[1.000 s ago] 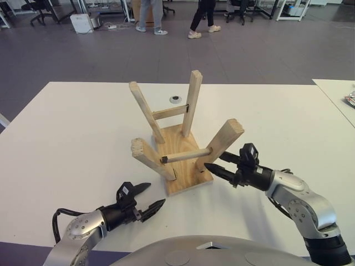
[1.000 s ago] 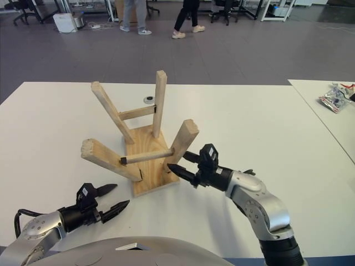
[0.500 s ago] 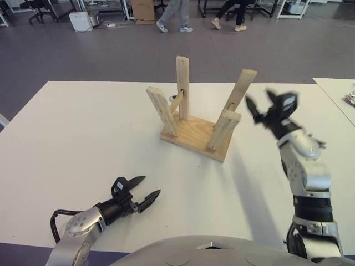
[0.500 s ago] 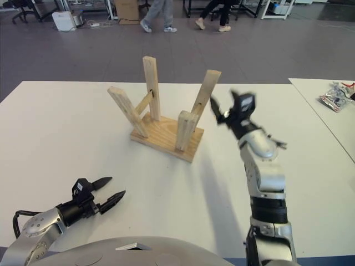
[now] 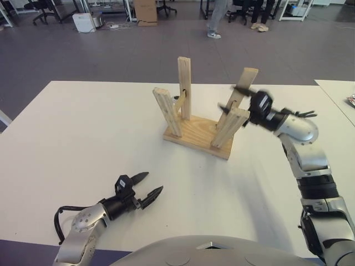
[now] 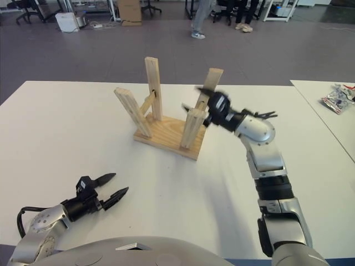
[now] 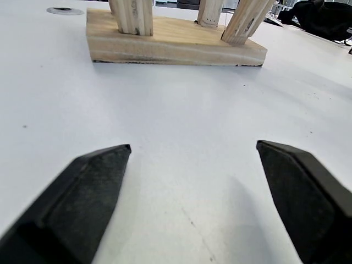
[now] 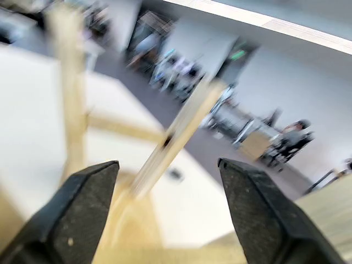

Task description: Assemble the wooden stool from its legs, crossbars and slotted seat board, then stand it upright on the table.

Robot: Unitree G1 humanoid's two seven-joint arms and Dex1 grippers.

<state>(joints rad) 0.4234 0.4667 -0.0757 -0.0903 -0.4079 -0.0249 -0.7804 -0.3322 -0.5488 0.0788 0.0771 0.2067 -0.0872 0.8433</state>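
On the white table, towards its far middle:

- Wooden stool: assembled and standing upside down. The seat board lies flat on the table and four legs point upward.
- Legs: the two on the robot's left are the near left leg, which leans, and the far left leg, which is close to vertical. A short crossbar joins them. The two on the robot's right are the near right leg and the far right leg, both slanted.
- Right end effector: raised beside the two right-hand legs with its fingers spread apart. It is blurred, so contact with the wood cannot be told. In the right wrist view a slanted leg and a crossbar show beyond the gap between its fingers.
- Left end effector: low over the table near the front edge, well apart from the stool. Its fingers are apart with nothing between them, and it points towards the seat board.
- Round grommet: set in the table surface beyond the stool.
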